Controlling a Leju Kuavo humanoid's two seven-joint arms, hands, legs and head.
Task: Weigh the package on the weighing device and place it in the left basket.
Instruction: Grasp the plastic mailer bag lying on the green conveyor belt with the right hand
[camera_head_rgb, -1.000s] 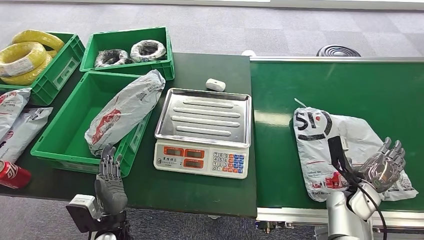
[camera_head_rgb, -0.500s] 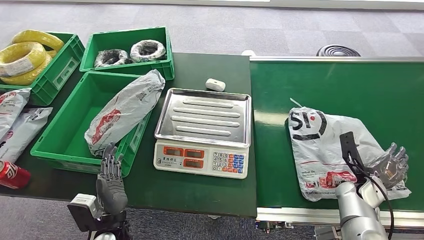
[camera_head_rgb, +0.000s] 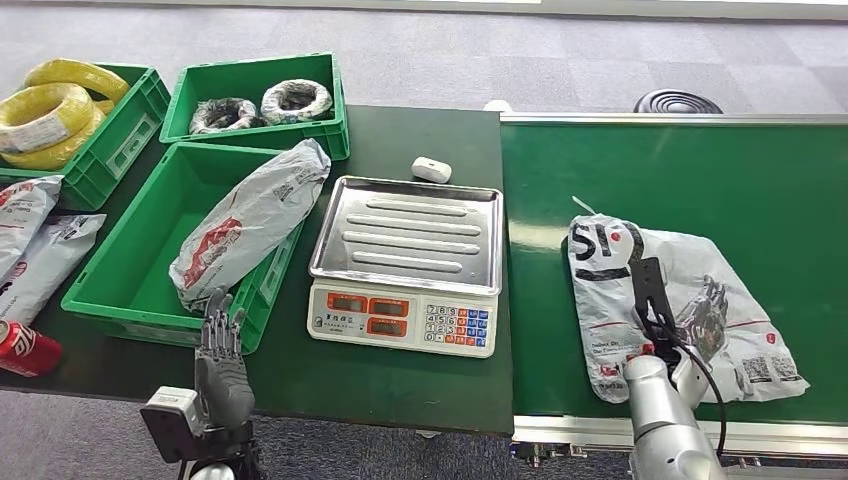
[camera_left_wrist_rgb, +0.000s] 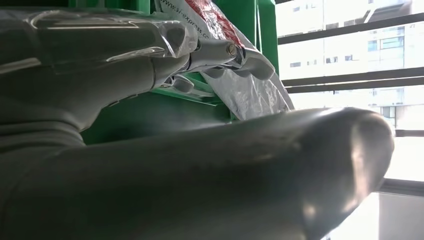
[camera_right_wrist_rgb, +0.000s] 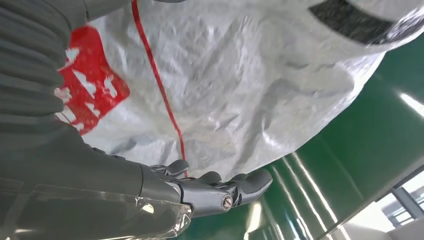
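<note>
A grey-white plastic package (camera_head_rgb: 680, 290) with black and red print lies on the green conveyor belt (camera_head_rgb: 700, 170). My right hand (camera_head_rgb: 703, 315) is over its middle with fingers spread, nothing gripped. In the right wrist view the fingers (camera_right_wrist_rgb: 215, 192) stretch out beside the package (camera_right_wrist_rgb: 225, 90). The silver-tray scale (camera_head_rgb: 405, 235) stands empty left of the belt. Left of the scale, the left basket (camera_head_rgb: 125, 285) is a green crate with another grey package (camera_head_rgb: 250, 220) lying across its rim. My left hand (camera_head_rgb: 222, 350) stands open at the crate's near corner; its fingers (camera_left_wrist_rgb: 220, 55) are close to that package (camera_left_wrist_rgb: 250, 90).
Two more green crates at the back hold yellow cable coils (camera_head_rgb: 55, 110) and wrapped black coils (camera_head_rgb: 260, 100). A small white device (camera_head_rgb: 431, 169) lies behind the scale. Grey bags (camera_head_rgb: 30, 240) and a red can (camera_head_rgb: 25, 350) sit at the far left.
The package on the belt has shifted left toward the scale. My right hand has moved left from the package's right edge to over its middle. The left hand has not moved.
</note>
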